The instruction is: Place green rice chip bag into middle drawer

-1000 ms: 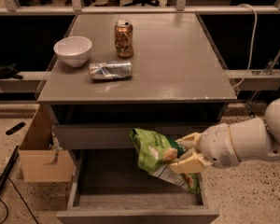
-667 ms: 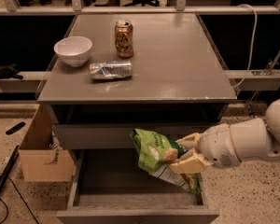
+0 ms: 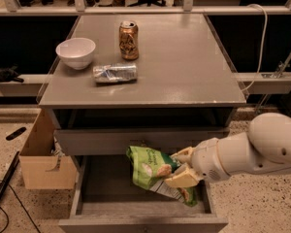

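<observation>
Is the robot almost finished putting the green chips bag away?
Nearly. Done: the middle drawer is pulled open and the green rice chip bag is picked up. In hand: the tool, over the drawer's right side, grips the bag. Left: let go so the bag rests on the drawer floor, then pull the arm out.

The white arm (image 3: 242,152) reaches leftward below the front edge of the desk (image 3: 184,76), its gripper (image 3: 178,168) (tan fingers (image 3: 182,179)) clamped on the green rice chip bag (image 3: 146,168).
</observation>
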Robot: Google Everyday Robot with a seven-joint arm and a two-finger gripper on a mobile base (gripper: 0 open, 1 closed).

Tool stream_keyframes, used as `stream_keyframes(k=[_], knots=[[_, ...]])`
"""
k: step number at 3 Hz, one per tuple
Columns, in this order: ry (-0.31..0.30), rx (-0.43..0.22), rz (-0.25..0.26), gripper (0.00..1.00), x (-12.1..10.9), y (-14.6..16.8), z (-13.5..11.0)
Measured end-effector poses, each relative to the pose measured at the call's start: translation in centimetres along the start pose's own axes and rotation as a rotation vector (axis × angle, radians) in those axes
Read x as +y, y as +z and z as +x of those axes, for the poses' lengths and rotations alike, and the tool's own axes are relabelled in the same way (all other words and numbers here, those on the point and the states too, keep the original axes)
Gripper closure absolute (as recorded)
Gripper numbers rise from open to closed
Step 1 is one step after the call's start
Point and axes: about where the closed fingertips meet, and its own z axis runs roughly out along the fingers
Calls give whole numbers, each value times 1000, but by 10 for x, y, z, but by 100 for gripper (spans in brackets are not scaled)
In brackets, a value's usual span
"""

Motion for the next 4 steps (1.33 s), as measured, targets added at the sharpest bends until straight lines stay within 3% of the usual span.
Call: stream_keyframes(k=[1,2,3,4], knots=[[-6,105,55,100,-21,31,44],[-3,157,83,100,-40,45,70],[40,186,101,100,-63,59,108],[87,153,76,100,-65,81,120]])
